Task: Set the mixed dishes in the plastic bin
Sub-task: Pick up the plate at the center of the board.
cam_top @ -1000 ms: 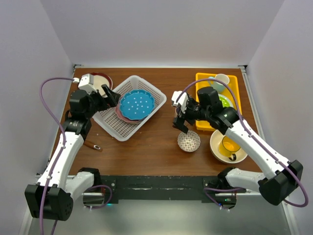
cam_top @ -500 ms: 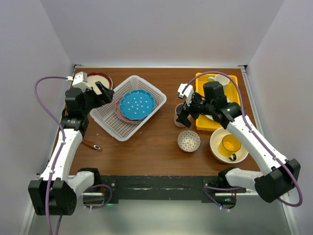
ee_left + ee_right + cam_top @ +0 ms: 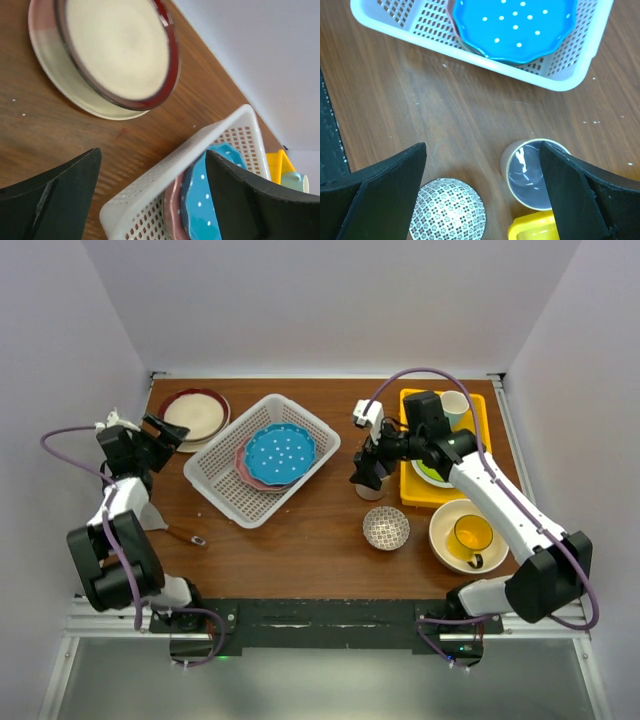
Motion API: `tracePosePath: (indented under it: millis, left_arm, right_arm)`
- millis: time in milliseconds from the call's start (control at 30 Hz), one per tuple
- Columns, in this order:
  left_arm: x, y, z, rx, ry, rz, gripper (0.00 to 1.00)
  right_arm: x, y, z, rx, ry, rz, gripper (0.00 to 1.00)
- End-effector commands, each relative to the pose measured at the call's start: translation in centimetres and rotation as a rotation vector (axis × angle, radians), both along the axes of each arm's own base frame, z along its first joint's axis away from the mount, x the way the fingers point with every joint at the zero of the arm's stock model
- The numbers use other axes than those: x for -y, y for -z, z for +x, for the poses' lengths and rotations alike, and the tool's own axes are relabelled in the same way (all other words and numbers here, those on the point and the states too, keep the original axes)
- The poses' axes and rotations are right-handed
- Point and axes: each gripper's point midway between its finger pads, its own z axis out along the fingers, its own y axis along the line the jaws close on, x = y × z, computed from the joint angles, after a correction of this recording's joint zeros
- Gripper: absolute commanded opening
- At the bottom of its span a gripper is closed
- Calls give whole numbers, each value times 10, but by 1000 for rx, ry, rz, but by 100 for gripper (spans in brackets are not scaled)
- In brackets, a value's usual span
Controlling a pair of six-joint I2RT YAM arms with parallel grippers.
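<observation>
Our left fingers (image 3: 50,200) are spread wide near the plate (image 3: 117,47). Our right fingers (image 3: 375,195) are spread wide over a mug (image 3: 534,175) near the bin (image 3: 427,25).

Bright, even overhead light, with only soft, faint shadows on the wooden counter (image 3: 320,530). Top view sharp, with slight bowing toward the frame edges. Left wrist: glare on the cream plate (image 3: 115,50) rim; left fingers (image 3: 50,195) near-black and soft-focus. Right wrist: sharp, with a white glint inside the mug (image 3: 532,175).
</observation>
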Motion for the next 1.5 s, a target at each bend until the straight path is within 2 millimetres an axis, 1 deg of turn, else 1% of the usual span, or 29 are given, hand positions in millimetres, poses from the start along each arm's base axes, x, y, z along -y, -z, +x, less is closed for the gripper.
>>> tracePosePath:
  millis: [0,33,67,100,167,200,300,333,367,400,467,533,567,600,667,700,933,1033,1100,1133,1200,1233,1300,1433,1467]
  left_arm:
    - [-17,-15,34,38,-24,-32,87]
    - [-21,-3,34,-17,-44,-40,85]
    - [-28,11,38,-62,-65,-37,84]
    - [-42,7,45,-73,-119,-6,84]
    - [-53,25,44,-160,-168,0,84]
    - [-63,22,48,-164,-208,35,84]
    - [-76,33,51,-216,-251,62,81]
    - [-78,37,51,-237,-257,59,80]
    - [-78,47,54,-258,-254,56,77]
    - [-81,46,58,-256,-250,60,75]
    - [-83,57,60,-287,-248,57,73]
    - [-85,58,66,-288,-244,74,72]
    - [-86,63,67,-300,-245,73,71]
    - [-88,60,71,-294,-241,83,70]
    - [-89,67,74,-313,-234,83,69]
    - [-90,65,78,-306,-228,88,68]
    - [-90,73,90,-328,-214,101,64]
    - [-89,80,96,-343,-208,102,59]
    - [-89,80,100,-343,-205,109,58]
    - [-87,84,101,-352,-201,110,57]
    - [-87,84,104,-351,-201,114,55]
    - [-86,87,105,-355,-197,112,51]
    - [-86,86,107,-351,-196,112,48]
    - [-86,84,110,-346,-199,119,38]
    - [-86,86,110,-351,-198,120,36]
  right_arm:
    - [-10,-19,-6,18,-64,66,98]
    - [-10,-21,-7,25,-69,74,98]
    - [-10,-19,-9,22,-70,76,98]
    - [-10,-20,-10,24,-75,79,98]
    - [-11,-22,-16,28,-91,92,98]
    - [-11,-22,-16,27,-93,96,98]
    - [-12,-21,-20,24,-109,106,98]
    - [-12,-22,-20,25,-110,107,98]
    - [-12,-21,-21,20,-113,108,98]
    - [-13,-21,-22,23,-115,109,98]
    - [-12,-22,-22,26,-115,111,98]
    - [-12,-22,-23,31,-117,110,98]
    - [-11,-22,-22,32,-114,107,98]
    - [-11,-22,-21,34,-110,106,98]
    - [-11,-21,-20,34,-109,105,98]
    - [-11,-20,-21,34,-109,104,98]
    - [-10,-16,-20,25,-109,104,98]
    - [-11,-14,-21,15,-115,106,98]
    - [-11,-15,-21,18,-115,107,98]
    - [-11,-14,-21,17,-113,106,98]
    - [-10,-14,-21,15,-113,106,98]
    - [-10,-14,-22,15,-115,105,98]
    - [-11,-14,-21,16,-115,106,98]
    - [-10,-13,-21,15,-113,104,98]
    - [-9,-13,-20,15,-112,104,98]
